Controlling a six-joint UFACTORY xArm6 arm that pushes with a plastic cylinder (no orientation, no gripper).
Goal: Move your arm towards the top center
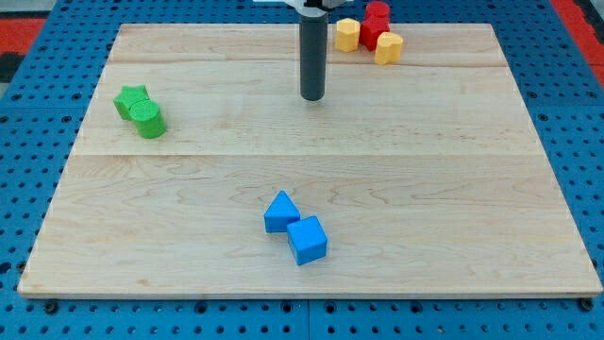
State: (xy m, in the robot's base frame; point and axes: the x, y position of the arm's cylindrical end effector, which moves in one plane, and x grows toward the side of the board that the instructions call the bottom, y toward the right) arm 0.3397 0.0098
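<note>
My tip (312,96) is the lower end of a dark rod and stands on the wooden board (472,189) near the view's top centre. To its upper right, at the board's top edge, sits a cluster: a yellow block (347,34), a red block (374,34), a red cylinder (377,11) and another yellow block (388,47). The tip is apart from them, a short way to their lower left. No block touches the tip.
A green star-shaped block (131,100) and a green cylinder (148,120) touch each other at the view's left. A blue wedge-like block (280,212) and a blue cube (307,240) touch at the view's bottom centre. A blue pegboard (28,142) surrounds the board.
</note>
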